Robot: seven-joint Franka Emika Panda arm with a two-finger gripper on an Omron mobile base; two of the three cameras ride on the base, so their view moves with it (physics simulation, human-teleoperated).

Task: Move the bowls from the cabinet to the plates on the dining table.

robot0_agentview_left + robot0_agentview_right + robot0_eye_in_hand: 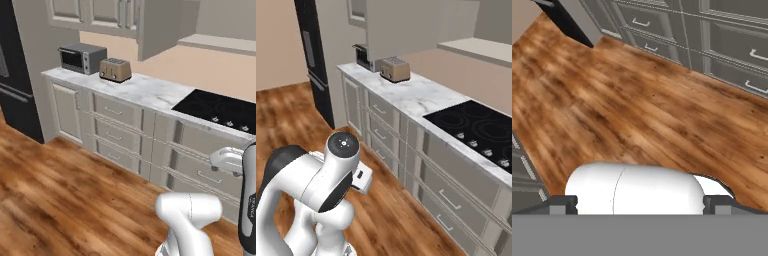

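The pincer (640, 205) is standing wide, holding nothing, facing the wooden floor (637, 120). The cabinet (100, 15) is hanging above the marble desk (145, 90), over the toaster (115, 69) and microwave (81, 57) at the desk's left end.

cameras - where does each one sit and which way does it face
Left base view: behind the arm's left, facing the white marble counter with the silver toaster oven, tan toaster and black cooktop; white arm lower right.
Right base view: behind the arm's right, along the same counter; white arm lower left.
Hand view: on the hand, looking down at the wooden floor and grey drawers; the gripper is open.
Both base views share the toaster, cooktop and counter.
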